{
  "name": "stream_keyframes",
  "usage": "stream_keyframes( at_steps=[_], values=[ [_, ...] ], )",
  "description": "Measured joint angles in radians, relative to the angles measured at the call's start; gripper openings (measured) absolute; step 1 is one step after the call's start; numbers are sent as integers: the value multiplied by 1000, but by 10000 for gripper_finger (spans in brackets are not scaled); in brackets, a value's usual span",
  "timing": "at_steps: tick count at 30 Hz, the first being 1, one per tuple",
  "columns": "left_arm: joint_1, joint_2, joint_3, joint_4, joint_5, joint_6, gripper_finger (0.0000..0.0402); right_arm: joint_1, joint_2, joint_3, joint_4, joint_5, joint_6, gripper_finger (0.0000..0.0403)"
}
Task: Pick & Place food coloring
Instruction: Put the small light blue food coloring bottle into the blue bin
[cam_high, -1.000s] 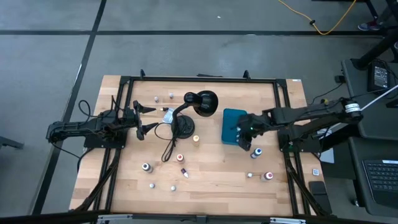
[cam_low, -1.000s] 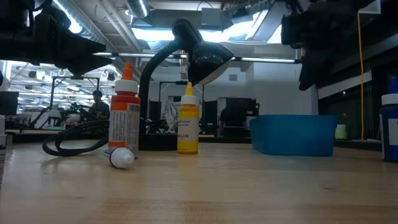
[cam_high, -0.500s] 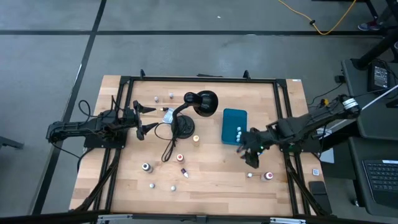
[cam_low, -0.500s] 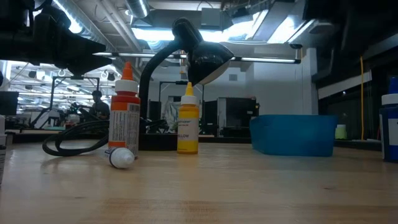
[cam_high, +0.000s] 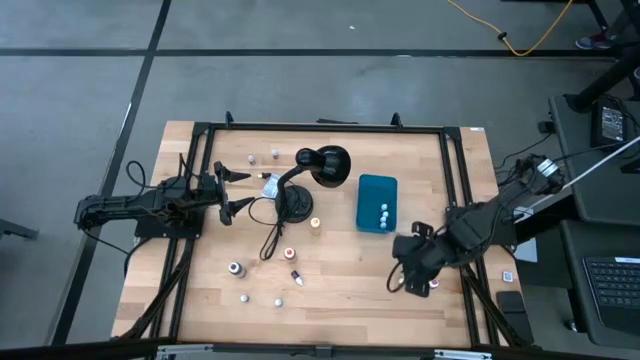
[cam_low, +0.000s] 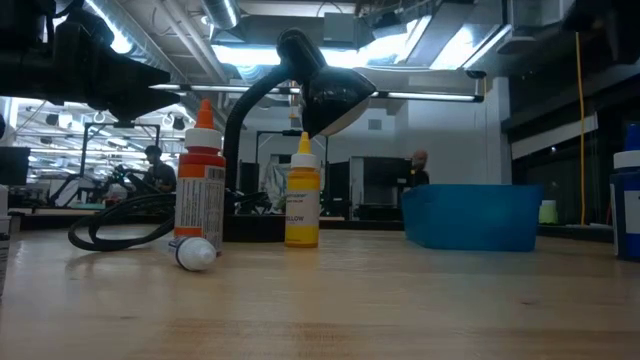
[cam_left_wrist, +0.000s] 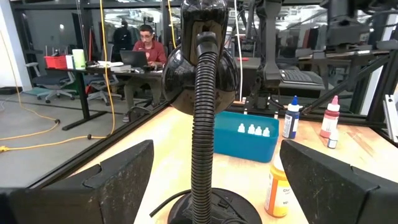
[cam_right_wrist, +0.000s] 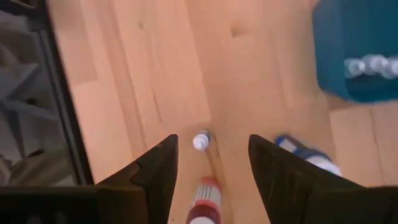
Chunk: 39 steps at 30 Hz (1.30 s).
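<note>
Right claw (cam_right_wrist: 211, 180) hangs over the near right part of the wooden table (cam_high: 340, 270), fingers apart, nothing between them. Straight below the gap: a red-capped bottle (cam_right_wrist: 204, 202) standing upright and a small white-capped bottle (cam_right_wrist: 200, 140) just beyond it. A blue-capped bottle (cam_right_wrist: 308, 155) lies off to one side of the fingers. The teal box (cam_high: 377, 203) sits farther out from that claw, toward table centre, with a row of four white caps (cam_left_wrist: 253, 130) inside.

Left claw (cam_high: 232, 192) waits at the left edge, fingers spread wide, pointing at the black lamp (cam_high: 310, 175). Past the lamp from that claw: a yellow bottle (cam_low: 302, 195) upright and an orange bottle (cam_low: 201, 180) upright, with a white cap (cam_low: 197, 254) lying against it; probably a bottle on its side, hard to tell. More small bottles (cam_high: 258, 283) are scattered near the front edge, well apart from both claws.

Surface: light wood planks, black frame around. Room: grey floor, a yellow cable (cam_high: 520, 35), desks, a person (cam_left_wrist: 145, 45) seated at a laptop.
</note>
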Motion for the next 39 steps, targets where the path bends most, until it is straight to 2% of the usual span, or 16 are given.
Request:
stream_keyframes(
  at_steps=[6, 11, 13, 23, 30, 39],
  values=[
    [0, 0, 0, 0, 0, 0, 345, 59, 91, 49, -44, 7, 179, 196],
    [0, 0, 0, 0, 0, 0, 345, 84, 131, 35, -70, 7, 477, 196],
    [0, 0, 0, 0, 0, 0, 345, 84, 141, 16, -71, 16, 547, 196],
    [0, 0, 0, 0, 0, 0, 345, 84, 202, -49, -10, 32, 602, 196],
    [0, 0, 0, 0, 0, 0, 345, 83, 234, -144, 183, -42, 608, 196],
    [0, 0, 0, 0, 0, 0, 345, 83, 236, -204, 234, -76, 627, 196]
  ],
)
